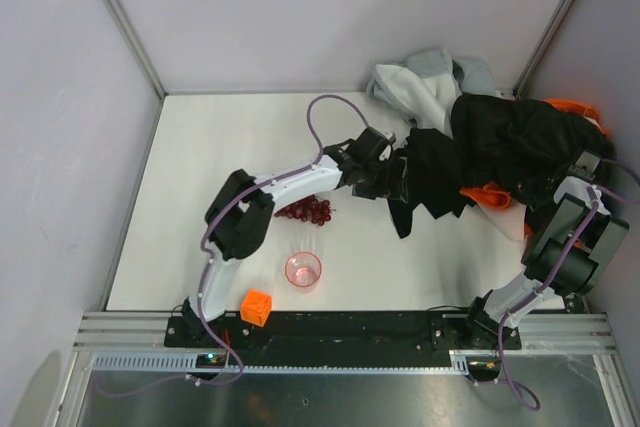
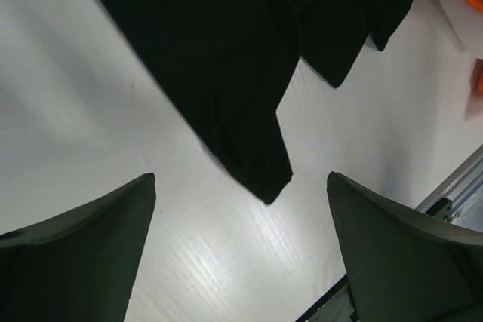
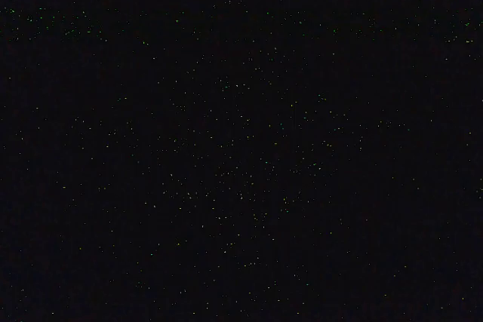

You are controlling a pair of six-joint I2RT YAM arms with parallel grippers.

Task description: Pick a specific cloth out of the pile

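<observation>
The pile (image 1: 520, 122) is heaped at the far right of the table (image 1: 230, 147). A large black garment (image 1: 500, 147) is sprawled over it, pale grey-white clothes (image 1: 420, 82) are bunched behind, and an orange garment (image 1: 487, 195) peeks out on the near side. One black flap (image 2: 226, 73) reaches left and nearer, lying flat and ending in a point. I can't tell the small black cloth from that fabric.

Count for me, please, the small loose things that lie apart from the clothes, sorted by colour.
Red: 1, the bead cluster
Pink: 1, the cup
Orange: 1, the cube
Total: 3
</observation>
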